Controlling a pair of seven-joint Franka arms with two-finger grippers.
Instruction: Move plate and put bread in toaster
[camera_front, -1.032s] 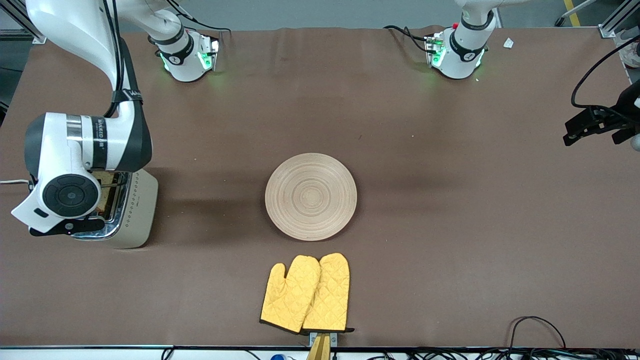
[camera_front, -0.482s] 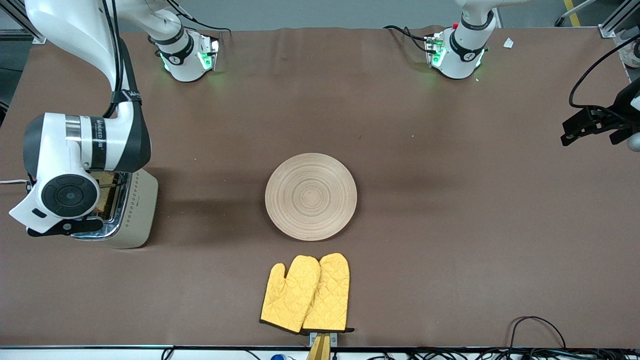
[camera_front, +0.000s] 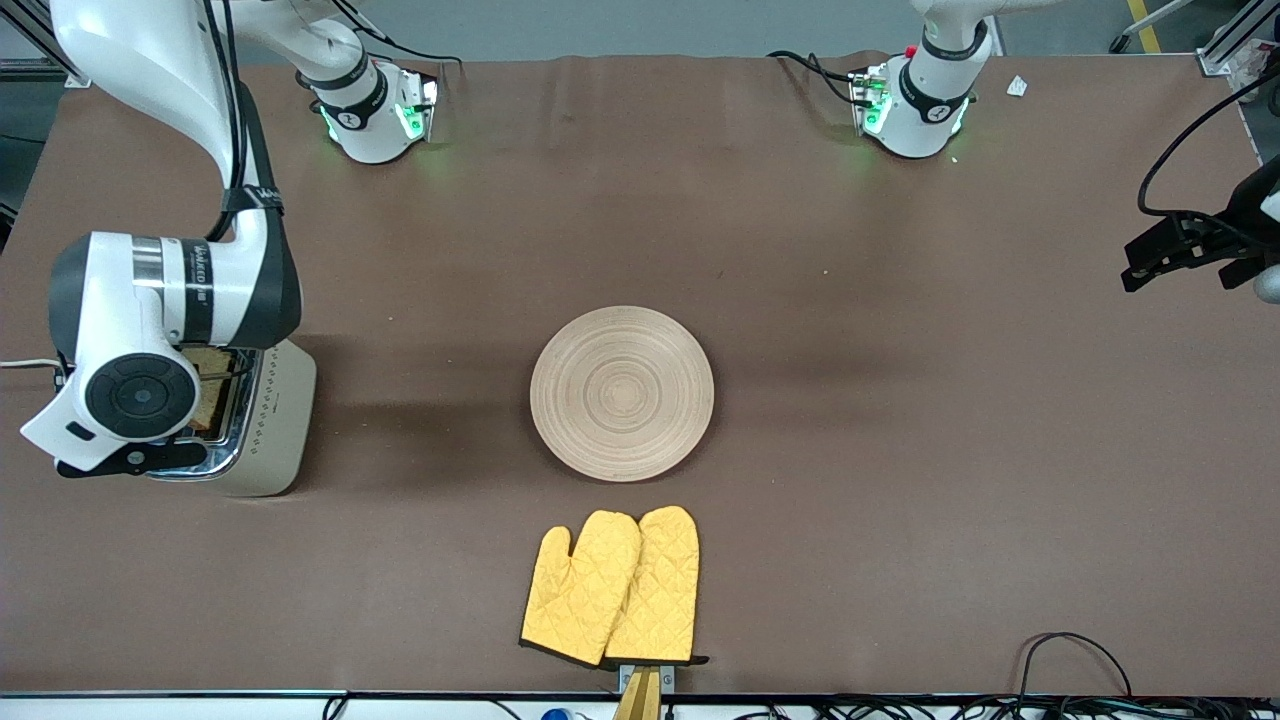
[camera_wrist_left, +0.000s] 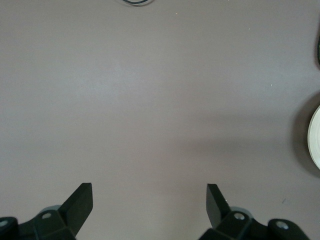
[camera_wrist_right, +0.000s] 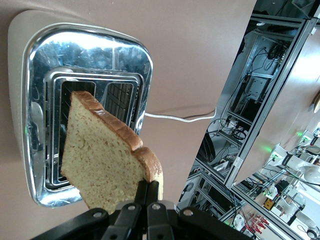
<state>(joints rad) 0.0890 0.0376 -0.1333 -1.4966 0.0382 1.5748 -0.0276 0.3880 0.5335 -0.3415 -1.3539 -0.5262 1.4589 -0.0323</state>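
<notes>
The plate (camera_front: 622, 393) sits at the centre of the front view with nothing on it, so the plate half of the job looks done, though whether this is its final spot cannot be judged. The bread half is under way: the slice's lower edge is already in a slot. At the left edge of the front view the right arm's wrist covers most of the toaster (camera_front: 275, 420), and only a brown sliver of the bread (camera_front: 208, 385) peeks out under it, over the chrome top. The right wrist view fills in what is hidden there: the right gripper (camera_wrist_right: 146, 192) has its fingers pinched tight on one crust corner of the bread (camera_wrist_right: 102, 165), which is tilted above the toaster (camera_wrist_right: 35, 100), its lower edge in the left slot as seen in that view. What remains, I judge, is to let go of the slice and draw back. The left arm waits at the right edge of the front view; the left wrist view shows the left gripper (camera_wrist_left: 149, 200) spread wide and empty over bare table (camera_wrist_left: 150, 90), the plate's rim (camera_wrist_left: 315, 137) just at the frame's right edge. Only the front view shows the yellow oven mitts (camera_front: 612, 586), lower centre.
</notes>
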